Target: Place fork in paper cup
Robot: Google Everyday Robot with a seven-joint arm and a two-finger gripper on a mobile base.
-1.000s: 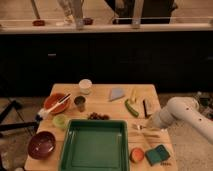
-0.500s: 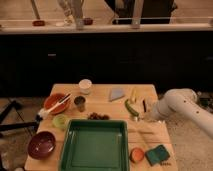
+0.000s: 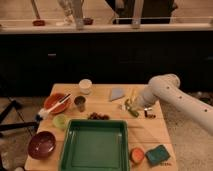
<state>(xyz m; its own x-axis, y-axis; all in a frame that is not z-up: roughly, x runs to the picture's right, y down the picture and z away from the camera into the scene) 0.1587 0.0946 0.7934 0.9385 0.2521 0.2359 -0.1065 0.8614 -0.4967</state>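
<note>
Shows gripper (image 3: 132, 105) on white arm (image 3: 165, 88) low over wooden table (image 3: 103, 98), right side, just above green pepper (image 3: 131, 112). Gripper shut; cannot tell whether gripping thin silvery metal fork. Has small white cylindrical paper cup (image 3: 85, 86) upright near table's back edge, well apart leftward.

Single white arm (image 3: 192, 107), entering from the right edge of the camera view. The upper link rises leftward to a rounded, bent elbow (image 3: 167, 84); the forearm (image 3: 150, 96) slopes down and to the left from it. The gripper (image 3: 133, 105) sits at the forearm's lower end, pointed downward, right of centre in the view.
</note>
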